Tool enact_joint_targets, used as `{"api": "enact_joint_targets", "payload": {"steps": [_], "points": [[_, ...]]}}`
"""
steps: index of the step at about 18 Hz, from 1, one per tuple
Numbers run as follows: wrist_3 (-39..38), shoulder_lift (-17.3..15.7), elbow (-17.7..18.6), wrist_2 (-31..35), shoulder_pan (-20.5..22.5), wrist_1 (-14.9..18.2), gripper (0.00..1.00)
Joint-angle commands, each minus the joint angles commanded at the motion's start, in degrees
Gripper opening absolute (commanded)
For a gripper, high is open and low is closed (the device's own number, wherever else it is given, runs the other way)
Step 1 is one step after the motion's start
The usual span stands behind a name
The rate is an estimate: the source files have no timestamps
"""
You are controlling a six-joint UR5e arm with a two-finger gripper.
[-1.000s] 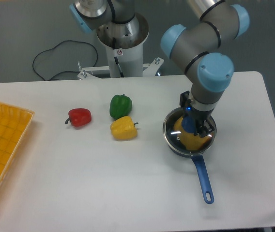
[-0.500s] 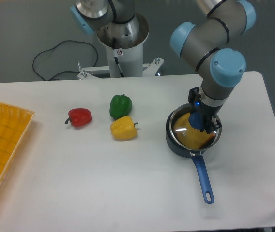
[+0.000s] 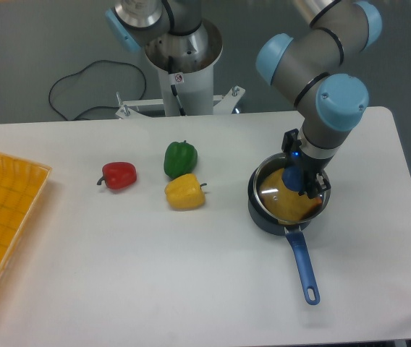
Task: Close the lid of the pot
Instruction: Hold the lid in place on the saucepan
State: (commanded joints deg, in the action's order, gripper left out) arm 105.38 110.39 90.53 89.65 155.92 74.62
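The black pot (image 3: 262, 215) stands right of the table's middle, its blue handle (image 3: 303, 269) pointing toward the front edge. The glass lid (image 3: 272, 194) with its metal rim lies level over the pot's mouth, set slightly toward the back right, so the pot's dark front-left wall shows. My gripper (image 3: 295, 181) reaches straight down onto the lid's middle and is shut on its blue knob. Something yellow (image 3: 289, 208) shows through the glass inside the pot. Whether the lid's rim touches the pot I cannot tell.
A green pepper (image 3: 180, 157), a yellow pepper (image 3: 184, 193) and a red pepper (image 3: 119, 174) lie left of the pot. A yellow basket (image 3: 3, 210) sits at the left edge. The arm's base (image 3: 182, 54) and a black cable (image 3: 82, 76) are at the back.
Over the last second my gripper carried the lid a little right and back over the pot, exposing the pot's front-left wall. It has barely moved in the last half second.
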Motion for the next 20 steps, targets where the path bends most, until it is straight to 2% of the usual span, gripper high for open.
{"api": "enact_joint_targets", "payload": {"steps": [2, 6, 20], "points": [[0.0, 0.09, 0.35, 0.0, -0.09, -0.7, 0.54], [0.17, 0.09, 2.11, 0.09, -0.09, -4.3, 0.54], [0.09, -0.09, 2.2, 0.18, -0.27, -4.22, 0.55]]}}
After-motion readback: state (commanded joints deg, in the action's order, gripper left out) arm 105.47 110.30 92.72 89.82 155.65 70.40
